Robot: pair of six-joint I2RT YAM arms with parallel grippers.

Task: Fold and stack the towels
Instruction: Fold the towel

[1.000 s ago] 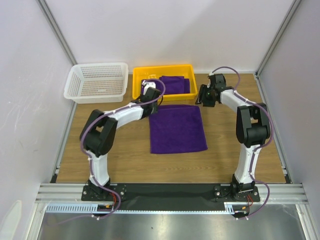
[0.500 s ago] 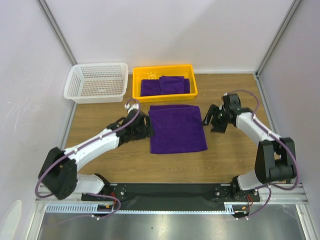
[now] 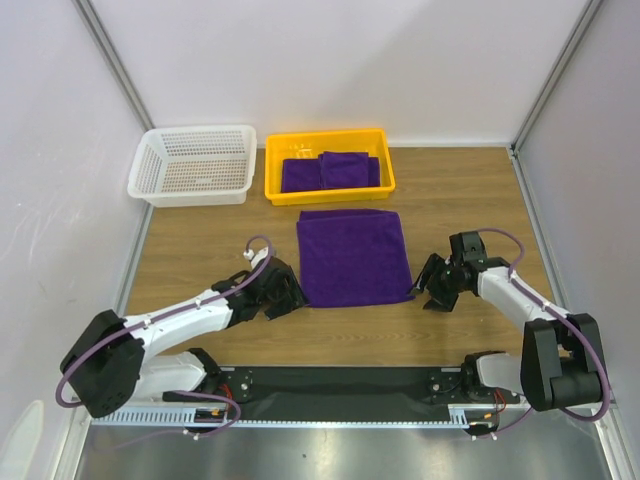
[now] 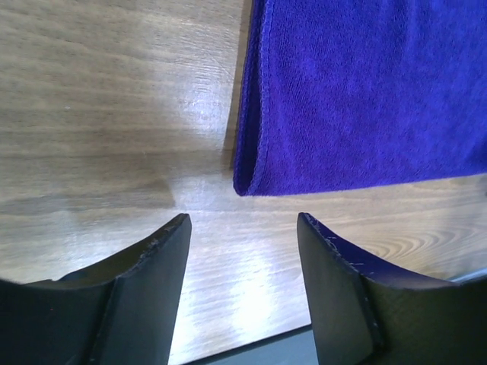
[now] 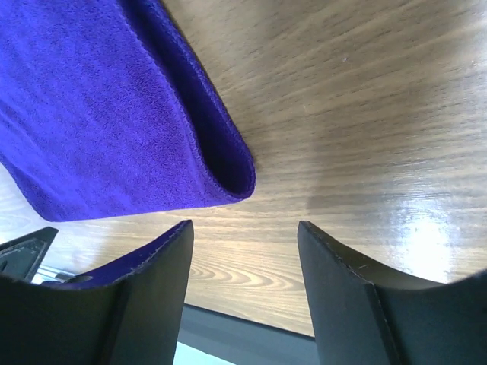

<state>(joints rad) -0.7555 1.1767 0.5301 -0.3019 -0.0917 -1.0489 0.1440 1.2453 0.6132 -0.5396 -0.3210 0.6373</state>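
Observation:
A deep purple towel [image 3: 354, 256] lies flat on the wooden table, folded once, its fold at the near edge. My left gripper [image 3: 291, 292] is open and empty, just left of the towel's near left corner [image 4: 249, 182]. My right gripper [image 3: 428, 287] is open and empty, just right of the near right corner [image 5: 232, 179]. Neither touches the cloth. Two more folded purple towels [image 3: 330, 171] lie in the yellow tray [image 3: 329, 195] behind it.
A white mesh basket [image 3: 193, 165] stands at the back left, beside the yellow tray. Grey walls close the table on three sides. The table's near edge and the black mounting rail [image 3: 340, 381] lie close behind both grippers.
Both arms have drawn back from the towel's far corners by the tray to its near corners. The towel has stayed flat in place.

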